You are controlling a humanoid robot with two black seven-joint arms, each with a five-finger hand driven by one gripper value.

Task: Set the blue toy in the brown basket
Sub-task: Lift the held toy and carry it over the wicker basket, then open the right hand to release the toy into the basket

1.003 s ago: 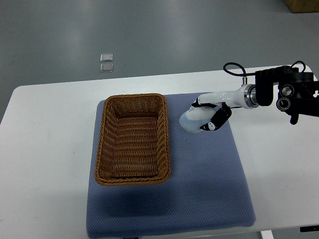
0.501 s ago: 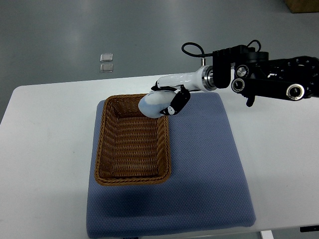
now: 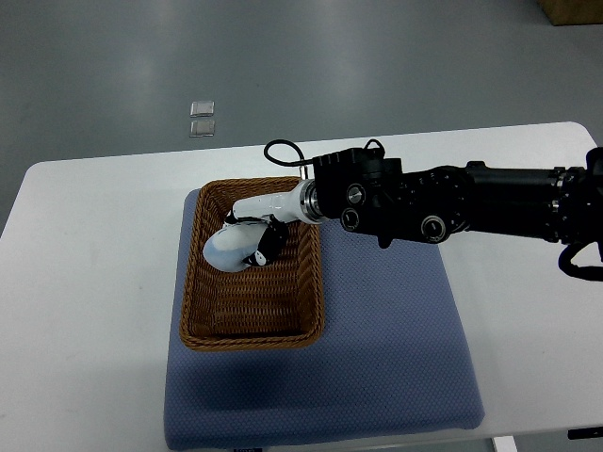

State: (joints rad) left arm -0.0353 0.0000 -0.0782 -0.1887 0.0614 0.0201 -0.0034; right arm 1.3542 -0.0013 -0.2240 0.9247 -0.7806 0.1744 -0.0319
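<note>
The right arm is reaching in from the right edge, stretching almost level across the blue mat (image 3: 396,348) and over the right rim of the brown basket (image 3: 193,282). The right hand (image 3: 252,235) is sitting above the upper part of the basket's interior, with its fingers curling around the blue toy (image 3: 232,250) and gripping it. The pale blue toy is lying within the basket's outline, near its left wall; whether it is touching the woven floor cannot be told. The basket is resting on the mat on the white table (image 3: 85,282).
</note>
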